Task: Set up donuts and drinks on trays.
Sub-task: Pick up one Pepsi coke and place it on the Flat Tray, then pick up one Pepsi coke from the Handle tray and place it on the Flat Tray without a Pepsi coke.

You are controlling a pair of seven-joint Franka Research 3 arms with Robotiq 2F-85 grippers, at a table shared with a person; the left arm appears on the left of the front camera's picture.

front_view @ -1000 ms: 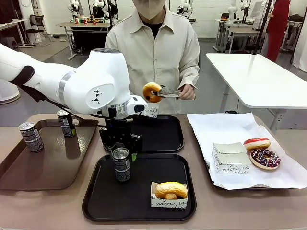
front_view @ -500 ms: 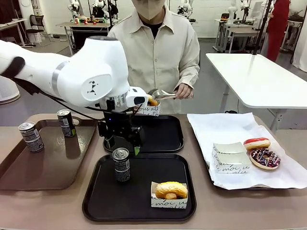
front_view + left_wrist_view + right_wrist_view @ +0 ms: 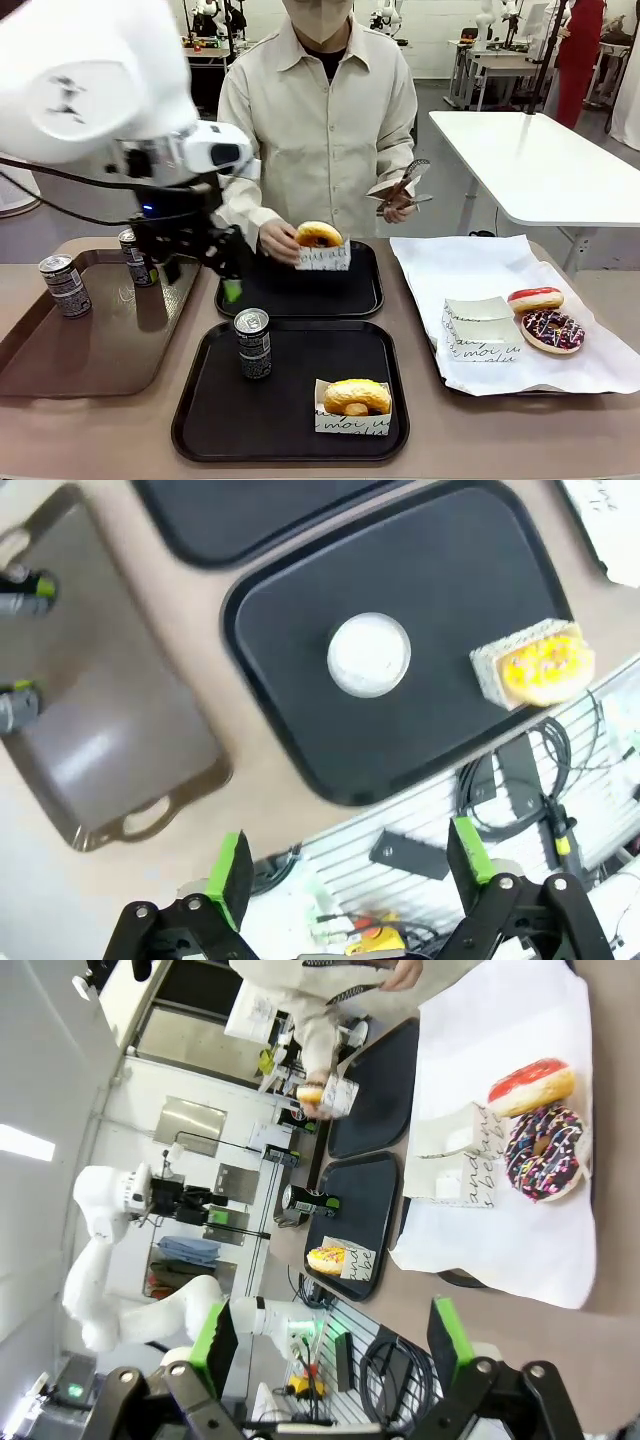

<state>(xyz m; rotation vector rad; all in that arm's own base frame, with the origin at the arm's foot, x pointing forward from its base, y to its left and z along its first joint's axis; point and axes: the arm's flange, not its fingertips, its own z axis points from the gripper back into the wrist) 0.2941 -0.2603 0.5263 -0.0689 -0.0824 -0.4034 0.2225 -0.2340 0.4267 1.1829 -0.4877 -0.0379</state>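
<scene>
Near tray: can upright at left, donut at right, apparently one finished setting. Far tray: person's hand holds second donut just above it, probably to start its setting. Left gripper and right gripper: both spread wide, empty.

Two black rectangular trays with raised rims, one behind the other at mid-table. On the near tray: a slim dark can with a silver top, upright near the back left, and a golden glazed donut in a white scripted paper holder at the front right corner. Over the far tray: a second glazed donut in its holder, gripped by a person's hand. Upright on a brown tray at left: a second can and a third can farther back. On white paper at right: a red-iced donut just beside a chocolate sprinkled donut.
</scene>
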